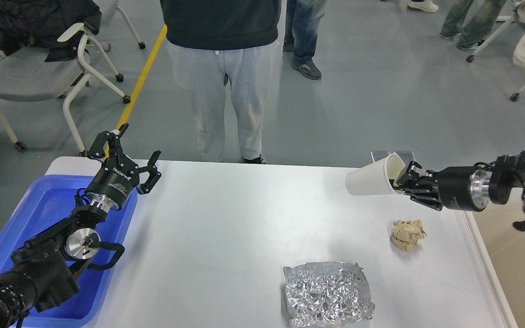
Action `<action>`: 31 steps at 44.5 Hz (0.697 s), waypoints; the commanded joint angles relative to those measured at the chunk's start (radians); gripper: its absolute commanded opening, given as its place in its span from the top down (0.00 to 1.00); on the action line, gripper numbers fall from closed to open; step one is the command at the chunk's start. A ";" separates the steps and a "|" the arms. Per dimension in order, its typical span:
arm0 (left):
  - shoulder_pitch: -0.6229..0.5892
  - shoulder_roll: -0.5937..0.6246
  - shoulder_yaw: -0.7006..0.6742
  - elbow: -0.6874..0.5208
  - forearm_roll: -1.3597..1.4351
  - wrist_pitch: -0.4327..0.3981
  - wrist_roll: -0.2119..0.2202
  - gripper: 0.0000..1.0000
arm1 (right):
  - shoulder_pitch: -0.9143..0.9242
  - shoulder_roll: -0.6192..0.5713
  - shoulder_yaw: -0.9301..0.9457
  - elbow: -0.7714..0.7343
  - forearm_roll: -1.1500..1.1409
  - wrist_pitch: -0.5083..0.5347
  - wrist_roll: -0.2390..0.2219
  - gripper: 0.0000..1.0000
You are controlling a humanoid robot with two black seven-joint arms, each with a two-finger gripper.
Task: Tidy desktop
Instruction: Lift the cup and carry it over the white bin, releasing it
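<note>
The white desktop (226, 237) fills the lower middle of the head view. My right gripper (401, 179) is shut on the rim of a white paper cup (372, 181) and holds it on its side in the air above the desktop's far right corner. A crumpled beige paper ball (407, 234) lies on the desktop below that arm. A crumpled sheet of silver foil (327, 293) lies near the front edge. My left gripper (136, 151) is open and empty, raised above the far left corner beside the blue tray (30, 218).
A beige tub (517, 269) stands against the desktop's right edge. A person in grey trousers (221, 82) stands close behind the far edge. Wheeled chairs (39, 73) stand on the floor at the back left and back right.
</note>
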 commanded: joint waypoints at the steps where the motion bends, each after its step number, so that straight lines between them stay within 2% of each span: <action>1: 0.000 0.000 0.000 0.000 0.000 0.000 0.000 0.00 | 0.161 -0.151 -0.025 0.082 0.083 0.084 -0.017 1.00; 6: 0.000 0.000 0.000 0.000 0.000 0.000 0.000 0.00 | 0.172 -0.176 -0.024 0.075 0.085 0.095 -0.044 1.00; 14: 0.000 0.000 0.000 0.000 0.000 0.000 0.000 0.00 | 0.157 -0.181 -0.027 -0.010 0.085 0.060 -0.053 1.00; 24: 0.000 0.000 0.000 0.000 0.000 0.000 0.000 0.00 | 0.088 -0.161 -0.025 -0.295 0.192 -0.046 -0.056 1.00; 31: 0.000 0.000 0.000 0.000 0.000 -0.001 0.000 0.00 | 0.017 -0.080 -0.025 -0.545 0.330 -0.114 -0.067 1.00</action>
